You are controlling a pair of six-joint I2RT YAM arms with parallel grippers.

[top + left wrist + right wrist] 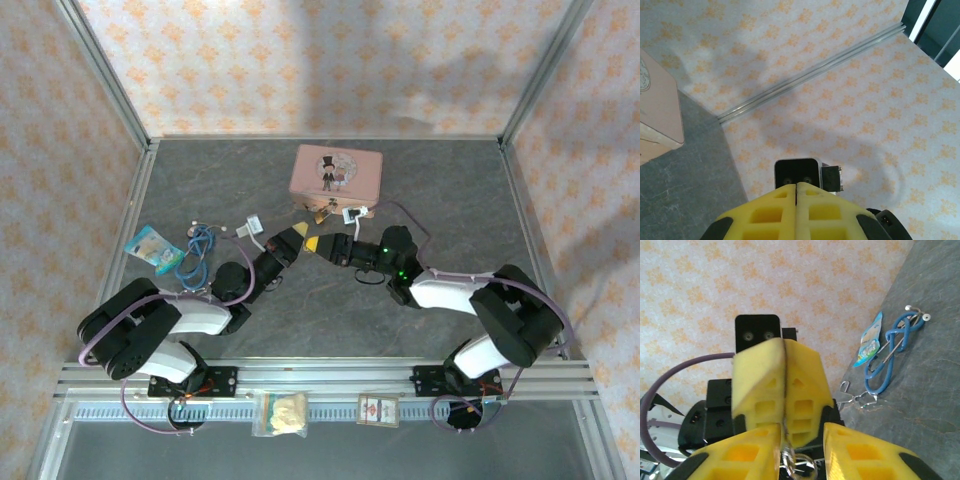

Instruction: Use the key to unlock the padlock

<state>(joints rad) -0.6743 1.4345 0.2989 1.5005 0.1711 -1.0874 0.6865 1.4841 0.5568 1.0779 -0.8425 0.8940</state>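
Left gripper [796, 186] pinches light, slick key [785, 444]; I'd take its ring end between my spread right gripper [801, 430].

Matt dark grey surface [440, 200] with stone-like veining. At twelve o'clock, a smooth pink tin [336, 173] and a shiny brass-gold metal padlock [321, 214]. The left hand [298, 233] and right hand [312, 243] have matt yellow moulded fingers [800, 385]. At nine o'clock, a glossy blue rubbery stethoscope [200, 245] and a shiny plastic packet [153, 247]. A brushed metal rail [330, 378] at six
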